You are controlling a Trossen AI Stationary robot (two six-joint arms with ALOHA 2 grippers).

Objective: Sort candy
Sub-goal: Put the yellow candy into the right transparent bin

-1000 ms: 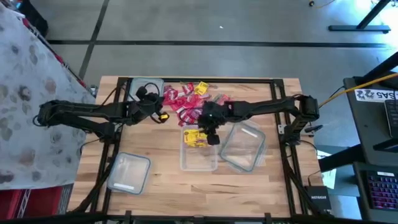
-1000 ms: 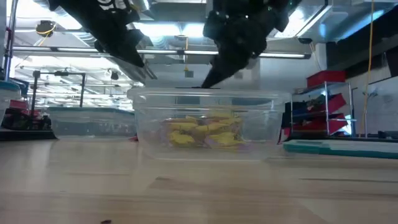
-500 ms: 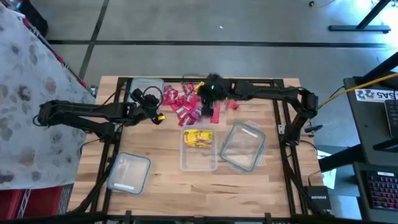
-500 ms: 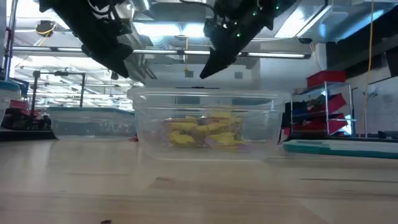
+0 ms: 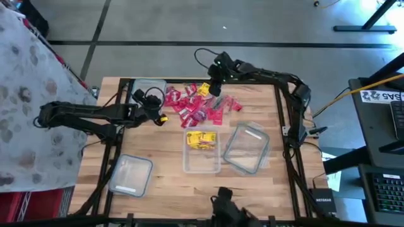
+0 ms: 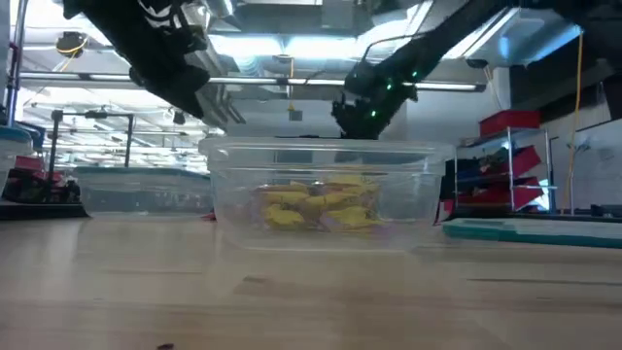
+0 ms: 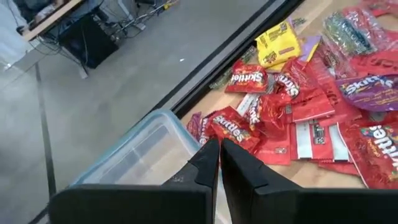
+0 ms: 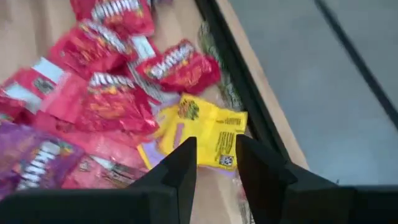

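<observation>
Hanging with its jaws a little open, the right gripper (image 8: 214, 163) is over a yellow candy (image 8: 208, 134) at the far edge of the candy pile (image 5: 199, 106) on the table (image 5: 170, 189). The left gripper (image 7: 220, 163) has its jaws shut and empty, just beside the pile and over a clear tub (image 7: 140, 152). More yellow candy (image 6: 316, 206) lies in the middle tub (image 6: 326, 156).

Candy (image 5: 197, 107): loose pile of mostly red packets, some yellow and purple, lying flat at the worktop's (image 5: 164, 189) far edge; yellow pieces (image 5: 202, 140) lie inside the middle clear tub (image 5: 202, 165).
</observation>
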